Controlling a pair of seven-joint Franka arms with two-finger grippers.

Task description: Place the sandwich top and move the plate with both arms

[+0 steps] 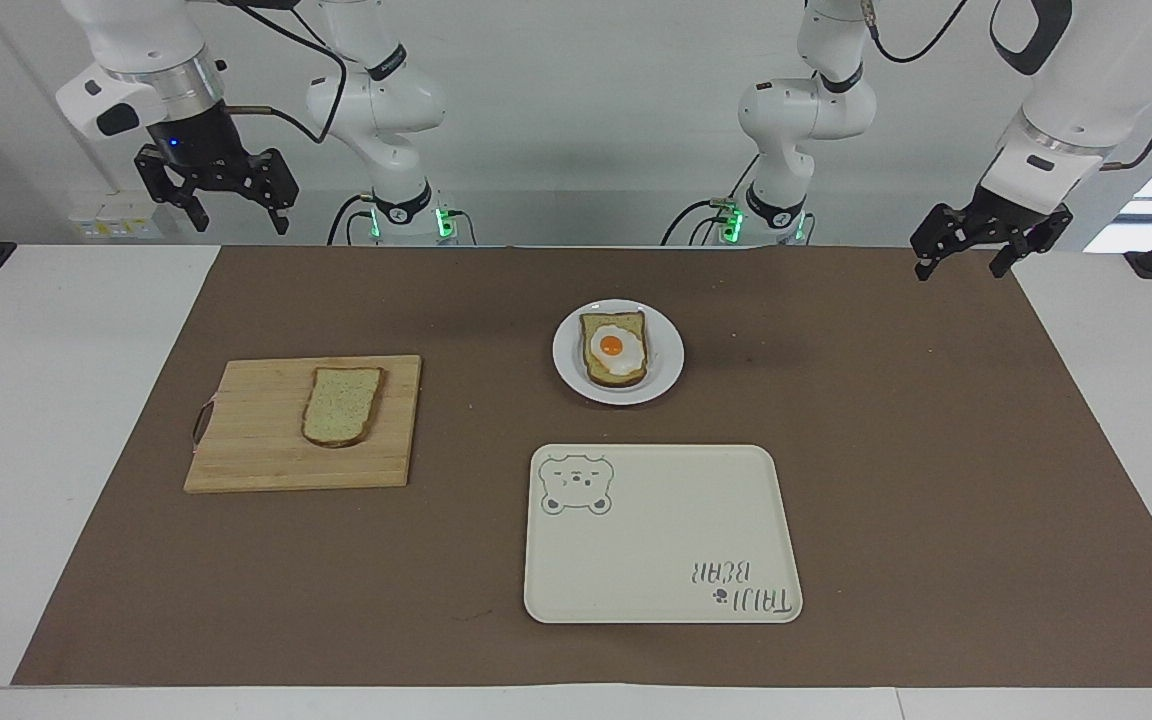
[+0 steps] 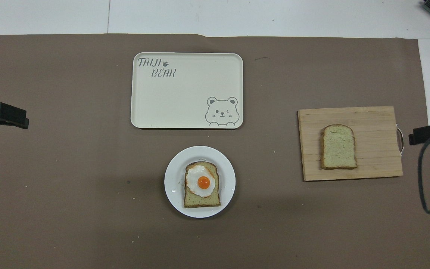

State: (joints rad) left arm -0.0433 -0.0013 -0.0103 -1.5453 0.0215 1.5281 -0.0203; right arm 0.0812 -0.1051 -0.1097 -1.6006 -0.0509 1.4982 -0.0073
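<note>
Flat on a pale wooden cutting board (image 1: 302,423) toward the right arm's end of the counter: the sandwich top (image 1: 342,405), a plain slice of light speckled bread with brown crust, rounded end pointing away from the robots. Untouched by either pincer. Board resting on a brown paper mat (image 1: 936,480) that covers most of the white counter (image 1: 36,400), a small wire handle at the board's outer edge.

Near the middle of the mat, closer to the robots than the bread on the board: the small round white plate (image 1: 566,352), carrying a second bread slice (image 1: 615,350) topped with a fried egg (image 1: 616,349), orange yolk up. Just beside the plate, farther from the robots: a rectangular cream tray (image 1: 661,535) with rounded corners, a bear drawing and the words "TAIJI BEAR" printed on it, nothing on it.

Right pincer (image 1: 233,215), black and two-fingered, raised in the air over the robots' own edge of the counter at the right arm's end, fingers spread wide, holding nothing. Left pincer (image 1: 961,263), likewise black, hanging high over the mat's corner at the left arm's end, fingers apart and empty. Well apart from bread, plate and tray, both of them.
</note>
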